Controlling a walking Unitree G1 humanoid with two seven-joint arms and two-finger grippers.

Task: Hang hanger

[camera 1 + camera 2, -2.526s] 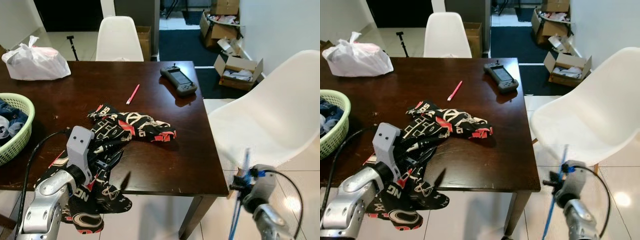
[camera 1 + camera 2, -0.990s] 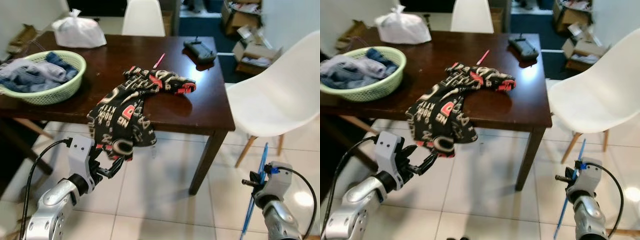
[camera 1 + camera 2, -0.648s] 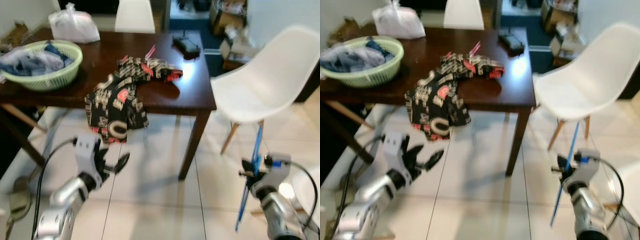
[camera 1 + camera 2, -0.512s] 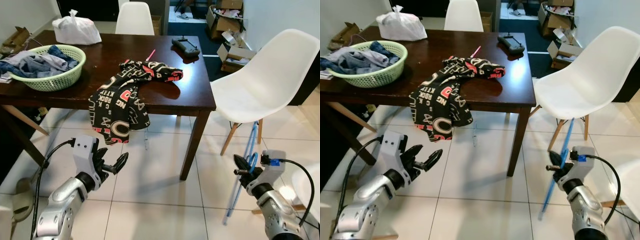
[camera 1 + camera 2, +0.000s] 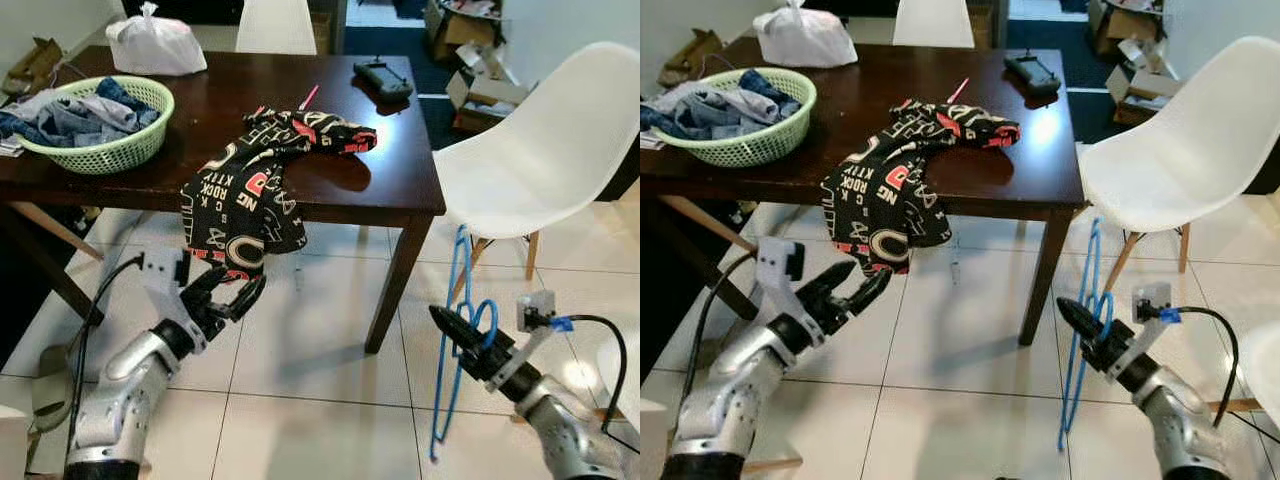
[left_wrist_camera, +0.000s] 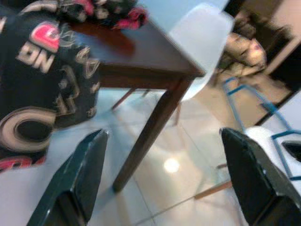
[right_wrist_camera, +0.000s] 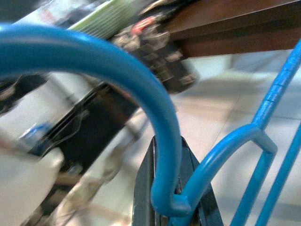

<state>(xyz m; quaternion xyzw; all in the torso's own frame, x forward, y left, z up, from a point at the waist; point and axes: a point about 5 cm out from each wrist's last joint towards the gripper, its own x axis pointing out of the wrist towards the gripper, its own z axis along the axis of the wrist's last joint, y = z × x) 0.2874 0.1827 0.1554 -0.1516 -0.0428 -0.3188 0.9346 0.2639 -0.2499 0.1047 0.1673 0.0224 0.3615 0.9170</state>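
Note:
A blue wire hanger (image 5: 452, 330) hangs over the tiled floor in front of the white chair, its hook looped at my right gripper (image 5: 441, 319). That gripper is shut on the hanger; in the right wrist view the black fingers (image 7: 162, 188) pinch the blue wire (image 7: 141, 89). My left gripper (image 5: 238, 288) is open and holds nothing, low over the floor just below a black patterned garment (image 5: 240, 200). The garment lies on the dark table (image 5: 200, 110) and drapes over its front edge. In the left wrist view both fingers (image 6: 80, 183) stand wide apart.
A green basket (image 5: 90, 125) of clothes and a white bag (image 5: 155, 45) sit on the table's left. A black controller (image 5: 382, 78) and a pink pen (image 5: 307, 97) lie at its back. A white chair (image 5: 530, 150) stands right of the table leg (image 5: 395, 280).
The right gripper has turned the hanger from nearly edge-on to showing its loop, tilted. The left gripper has risen a little toward the garment's hem. The camera has shifted slightly.

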